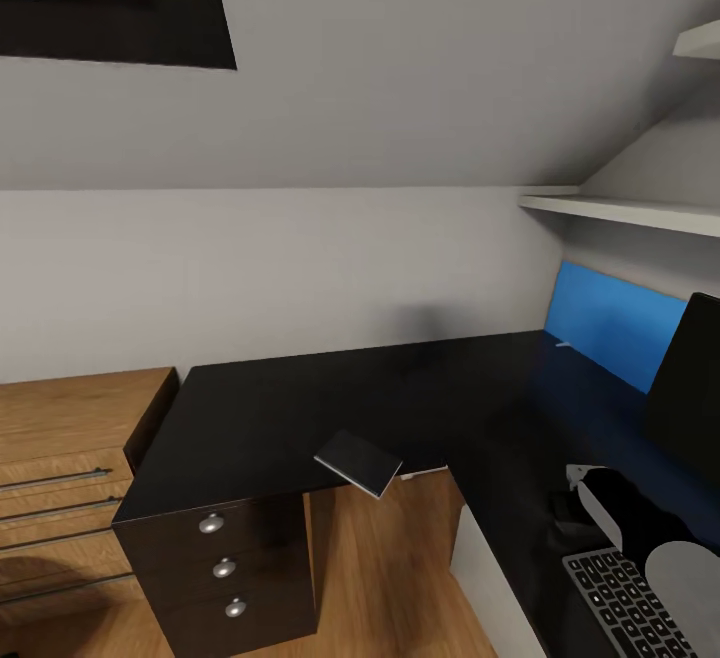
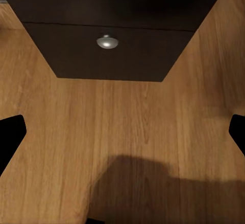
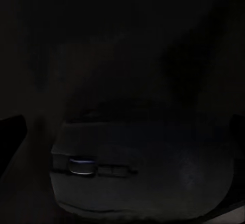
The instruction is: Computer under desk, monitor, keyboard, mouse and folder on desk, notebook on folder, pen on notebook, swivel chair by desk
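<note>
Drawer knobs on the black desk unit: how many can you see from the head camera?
3, in a vertical column on the drawer unit under the desk's left end: top knob, middle knob, bottom knob. There are no lower ones.

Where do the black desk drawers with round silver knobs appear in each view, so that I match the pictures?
Head view: the drawers sit at lower left, under the desk, with three knobs.
Left wrist view: at the top, two knobs, one cut by the picture's edge.
Right wrist view: too dark to tell.
Shared landmark: the wood floor.

Black arm (image 1: pixel 640 518), grey rounded cap, white segment
</note>
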Available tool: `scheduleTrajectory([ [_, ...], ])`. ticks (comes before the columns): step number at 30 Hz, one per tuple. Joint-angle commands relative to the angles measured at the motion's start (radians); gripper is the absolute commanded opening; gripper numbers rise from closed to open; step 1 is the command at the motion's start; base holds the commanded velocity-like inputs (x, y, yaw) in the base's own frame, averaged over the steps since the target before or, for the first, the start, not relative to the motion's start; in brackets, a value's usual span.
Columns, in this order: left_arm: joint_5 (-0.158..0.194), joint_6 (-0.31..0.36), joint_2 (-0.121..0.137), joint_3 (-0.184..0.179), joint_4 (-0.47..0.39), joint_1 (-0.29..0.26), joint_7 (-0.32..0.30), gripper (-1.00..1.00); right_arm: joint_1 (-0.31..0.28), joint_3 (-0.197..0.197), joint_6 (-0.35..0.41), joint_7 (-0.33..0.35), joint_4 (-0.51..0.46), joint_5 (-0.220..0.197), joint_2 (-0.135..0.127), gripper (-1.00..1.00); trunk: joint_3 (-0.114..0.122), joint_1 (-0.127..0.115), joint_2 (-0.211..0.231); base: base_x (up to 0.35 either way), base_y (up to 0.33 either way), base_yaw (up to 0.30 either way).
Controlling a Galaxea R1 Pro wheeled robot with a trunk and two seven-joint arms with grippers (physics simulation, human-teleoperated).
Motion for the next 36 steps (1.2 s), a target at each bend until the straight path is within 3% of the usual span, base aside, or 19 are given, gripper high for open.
scheduleTrajectory([
  [1, 0.01, 0.003, 0.001, -0.003, -0.002, 0.0, 0.009, 1.0, 0.0, 0.008, 0.004, -0.004, -0.001, -0.008, -0.001, 1.0, -0.001, 0.0, -0.001, 0.0, 0.0, 0.0],
  [14, 0.01, 0.003, 0.001, -0.003, -0.002, 0.0, 0.01, 1.0, -0.001, 0.008, -0.002, -0.004, -0.016, -0.008, -0.001, 1.0, -0.001, 0.0, -0.001, 0.0, 0.0, 0.0],
  [24, 0.01, 0.002, 0.001, -0.003, 0.014, 0.0, 0.01, 1.0, 0.0, 0.007, -0.056, -0.013, -0.135, -0.008, 0.0, 1.0, -0.001, 0.0, -0.001, 0.0, 0.0, 0.0],
  [31, 0.007, -0.006, 0.001, -0.004, 0.041, 0.0, 0.01, 1.0, 0.002, 0.004, -0.089, -0.014, -0.206, -0.008, 0.043, 1.0, -0.001, 0.0, -0.001, 0.0, 0.0, 0.0],
  [36, 0.007, -0.069, 0.001, -0.005, 0.061, 0.0, 0.01, 1.0, 0.033, 0.003, -0.095, -0.014, -0.341, -0.015, 0.077, 1.0, -0.001, 0.0, -0.001, 0.0, 0.0, 0.0],
])
